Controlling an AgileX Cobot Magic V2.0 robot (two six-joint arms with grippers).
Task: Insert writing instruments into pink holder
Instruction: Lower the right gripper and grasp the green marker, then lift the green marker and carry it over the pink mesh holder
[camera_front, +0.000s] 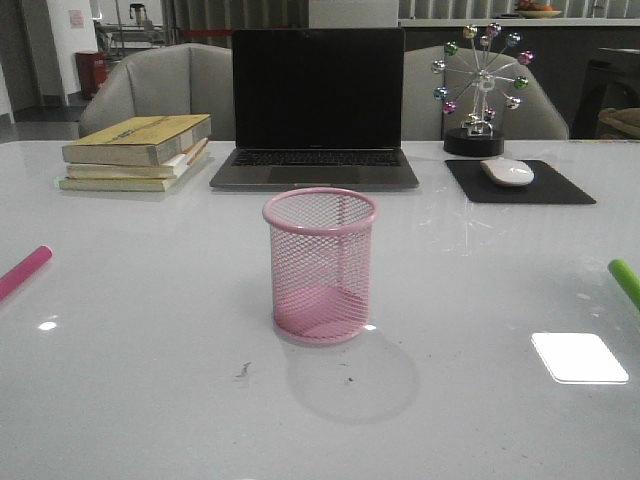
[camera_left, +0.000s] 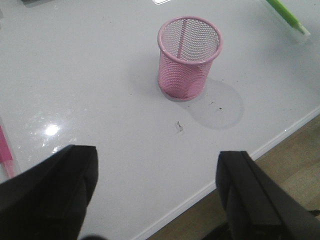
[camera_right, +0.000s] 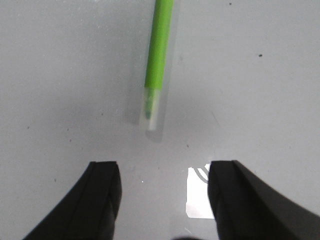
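Hovering over the worktop (camera_front: 150, 300), both tools stand wide open and hold nothing: the right tool (camera_right: 162, 200) near the green marker (camera_right: 159, 55), the left tool (camera_left: 157, 195) beside the pink marker (camera_front: 24, 271). Between them stands the pink holder (camera_front: 320, 265), upright.

An open laptop (camera_front: 316, 108) with a dark screen stands at the far middle of the white table (camera_front: 150, 330). Left of the laptop lies a stack of books (camera_front: 138, 150); right of it sits a black mouse pad (camera_front: 520, 182) carrying a white mouse (camera_front: 507, 171). Just behind the pad, right of the laptop's screen, stands a small ferris-wheel ornament (camera_front: 482, 88) with coloured balls.
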